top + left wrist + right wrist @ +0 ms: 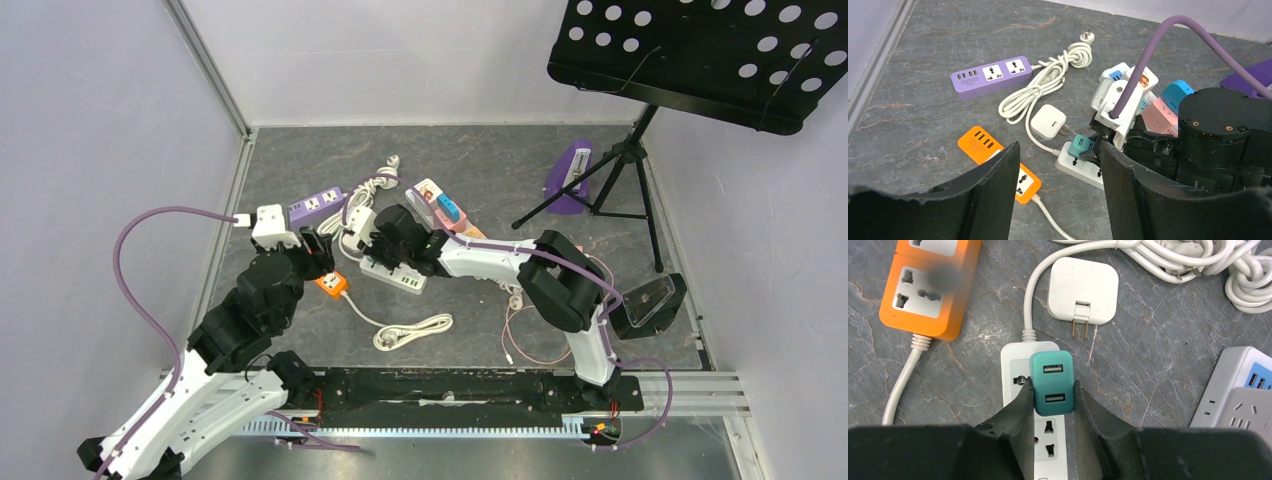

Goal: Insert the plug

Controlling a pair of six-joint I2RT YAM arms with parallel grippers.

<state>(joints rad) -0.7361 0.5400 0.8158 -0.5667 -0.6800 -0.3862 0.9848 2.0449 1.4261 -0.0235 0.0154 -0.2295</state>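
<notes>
- Your right gripper [1052, 390] was clamped on the small teal two-port USB charger plug [1051, 381], with one black finger on each side face.
- That plug sat directly over the end socket of the long white plastic power strip [1049, 439], at the strip's left end where its cord leaves. No view showed whether the prongs were seated or only touching the face.
- The strip's long axis ran straight back under the fingers, and the coming move was to open the right gripper and let go of the plug.
- Your left gripper [1058, 150] stood open and empty, left of the white strip and beside the orange power strip [979, 145]. The right arm was the nearer one.
</notes>
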